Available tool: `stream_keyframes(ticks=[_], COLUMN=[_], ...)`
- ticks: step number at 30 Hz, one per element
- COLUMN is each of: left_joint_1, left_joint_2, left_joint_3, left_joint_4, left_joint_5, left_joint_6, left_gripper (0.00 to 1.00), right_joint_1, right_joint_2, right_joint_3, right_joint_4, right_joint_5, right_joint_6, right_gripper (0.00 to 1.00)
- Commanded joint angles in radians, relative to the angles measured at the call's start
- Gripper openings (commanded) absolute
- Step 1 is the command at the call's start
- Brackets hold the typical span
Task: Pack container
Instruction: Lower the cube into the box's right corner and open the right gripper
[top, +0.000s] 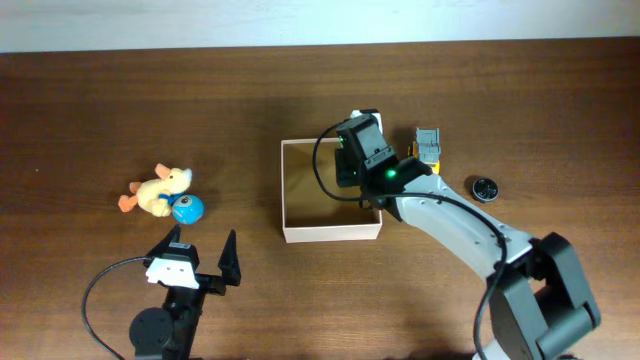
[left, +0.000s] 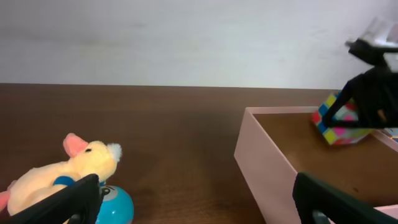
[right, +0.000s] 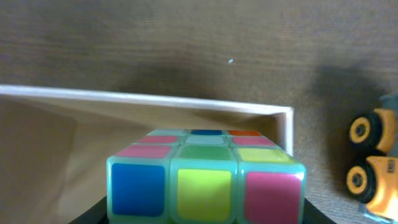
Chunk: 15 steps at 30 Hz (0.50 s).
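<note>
The container (top: 330, 233) is a shallow square box with white walls and a tan inside, at the table's middle. It also shows in the left wrist view (left: 264, 162) and the right wrist view (right: 155, 99). My right gripper (top: 352, 165) is shut on a multicoloured puzzle cube (right: 205, 174) and holds it low over the container's far right part (left: 341, 121). I cannot tell whether the cube touches the floor. My left gripper (top: 202, 245) is open and empty at the near left. A yellow plush duck (top: 158, 190) and a blue ball (top: 187, 208) lie just beyond it.
A yellow and grey toy truck (top: 430, 150) stands right of the container and shows in the right wrist view (right: 373, 162). A small black round thing (top: 484, 188) lies further right. The table's far edge meets a white wall.
</note>
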Motion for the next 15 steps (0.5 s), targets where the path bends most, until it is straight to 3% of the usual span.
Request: stream_keyframes(ticks=[1, 13, 15], left_joint_1=[-0.005, -0.005, -0.005], left_joint_2=[-0.010, -0.010, -0.010], left_joint_3=[-0.006, -0.006, -0.006], left_joint_4=[0.002, 0.002, 0.002], left_joint_5=[0.011, 0.011, 0.011], left_joint_6=[0.019, 0.019, 0.019], left_gripper=[0.99, 0.99, 0.99], right_joint_1=[0.010, 0.010, 0.010], right_joint_2=[0.021, 0.022, 0.022], right_joint_3=[0.013, 0.013, 0.013], right_joint_4=[0.003, 0.007, 0.007], right_joint_5=[0.016, 0.016, 0.016], right_joint_6=[0.017, 0.028, 0.028], right_gripper=[0.53, 0.53, 0.58])
